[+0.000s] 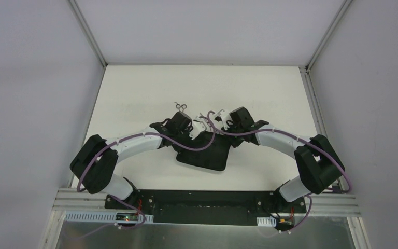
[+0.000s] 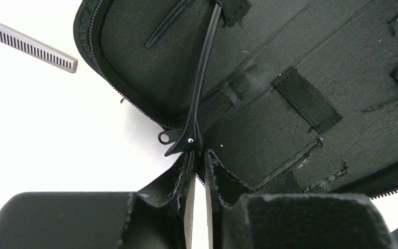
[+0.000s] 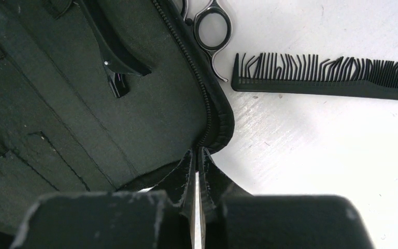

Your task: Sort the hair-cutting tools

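The flat black zip case (image 1: 207, 155) lies open in the middle of the table. My left gripper (image 1: 185, 126) is over its far left rim. In the left wrist view, the gripper (image 2: 199, 155) is slightly open at the hinge end of a thin black clip (image 2: 199, 88) that runs up across the case lining (image 2: 300, 46). My right gripper (image 1: 218, 120) is shut on the case's rim (image 3: 215, 132). A black clip (image 3: 116, 59) lies inside the case. Silver ring-handled scissors (image 1: 181, 107) lie just beyond the case, their ring (image 3: 212, 23) showing beside a black comb (image 3: 331, 85).
A silver toothed bar (image 2: 26, 44) lies on the white table to the left of the case. Elastic straps (image 2: 306, 98) cross the case lining. Grey walls close in the table on the left, right and far sides.
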Controlling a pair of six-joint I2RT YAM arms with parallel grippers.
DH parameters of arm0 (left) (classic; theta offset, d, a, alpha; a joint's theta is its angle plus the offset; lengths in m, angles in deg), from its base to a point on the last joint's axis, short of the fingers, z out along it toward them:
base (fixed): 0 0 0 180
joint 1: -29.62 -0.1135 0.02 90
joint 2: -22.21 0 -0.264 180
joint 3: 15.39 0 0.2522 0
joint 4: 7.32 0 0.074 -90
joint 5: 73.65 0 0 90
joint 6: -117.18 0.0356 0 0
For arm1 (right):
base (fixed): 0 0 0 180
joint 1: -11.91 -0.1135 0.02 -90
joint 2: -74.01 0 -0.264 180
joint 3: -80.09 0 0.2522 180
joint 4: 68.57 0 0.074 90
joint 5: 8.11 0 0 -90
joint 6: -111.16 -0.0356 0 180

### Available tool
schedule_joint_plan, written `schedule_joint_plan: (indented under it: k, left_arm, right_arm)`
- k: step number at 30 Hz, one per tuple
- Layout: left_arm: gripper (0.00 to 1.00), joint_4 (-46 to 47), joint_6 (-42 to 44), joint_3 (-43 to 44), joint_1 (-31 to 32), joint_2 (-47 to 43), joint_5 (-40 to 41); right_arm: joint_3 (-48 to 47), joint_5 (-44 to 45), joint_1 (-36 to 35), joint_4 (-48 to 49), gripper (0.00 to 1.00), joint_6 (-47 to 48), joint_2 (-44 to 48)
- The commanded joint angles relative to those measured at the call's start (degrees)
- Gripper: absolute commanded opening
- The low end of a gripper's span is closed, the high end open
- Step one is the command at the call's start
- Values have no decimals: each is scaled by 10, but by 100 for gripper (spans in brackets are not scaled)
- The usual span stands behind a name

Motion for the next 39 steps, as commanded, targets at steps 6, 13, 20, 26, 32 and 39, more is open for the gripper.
schedule_joint_plan:
  k: [6, 13, 20, 26, 32, 39]
  left_arm:
    - [19, 20, 149, 30, -23, -5, -34]
    - [20, 20, 196, 44, -30, 8, -66]
    - [11, 21, 140, 57, -20, 27, -94]
    - [0, 59, 39, 11, 22, -7, -9]
    - [4, 100, 14, -34, 44, -18, 38]
    - [35, 100, 5, -14, 44, -7, 37]
  right_arm:
    - [-14, -60, -7, 14, 0, 22, 8]
    - [-17, -64, -23, 2, 0, 25, 4]
    - [-20, -58, -28, 7, 0, 14, 10]
    - [-12, -43, -28, 27, 0, -13, 19]
    - [-4, -40, -27, 42, 0, -21, 21]
    - [-8, -40, -28, 38, 0, -21, 21]
